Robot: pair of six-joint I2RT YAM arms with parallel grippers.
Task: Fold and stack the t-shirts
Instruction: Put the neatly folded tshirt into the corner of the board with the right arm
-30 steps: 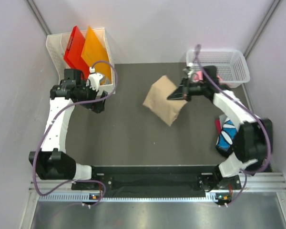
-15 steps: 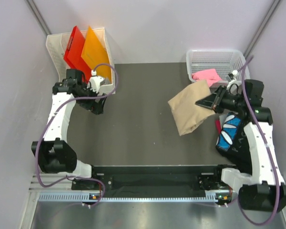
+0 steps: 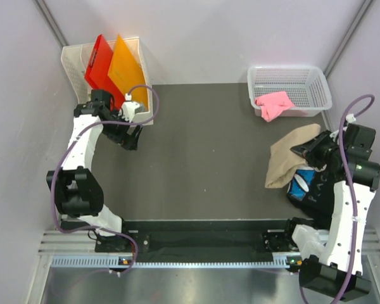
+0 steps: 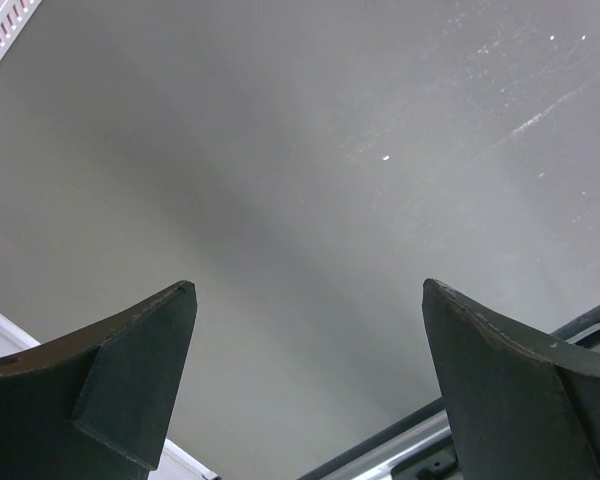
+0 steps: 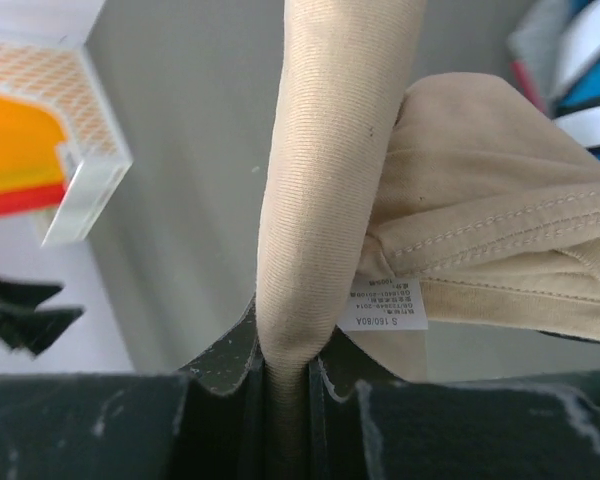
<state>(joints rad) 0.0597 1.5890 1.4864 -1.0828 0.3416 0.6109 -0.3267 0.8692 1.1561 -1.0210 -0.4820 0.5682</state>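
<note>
Pinching folded tan t-shirt [image 3: 288, 161], right gripper [image 5: 286, 375]

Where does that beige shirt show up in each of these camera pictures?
Top external: the tan t-shirt is right of centre, held by the right gripper.
Left wrist: not in it.
Right wrist: centre, pinched in that gripper.
Shared landmark: the orange sheet, upper left in both.
</note>
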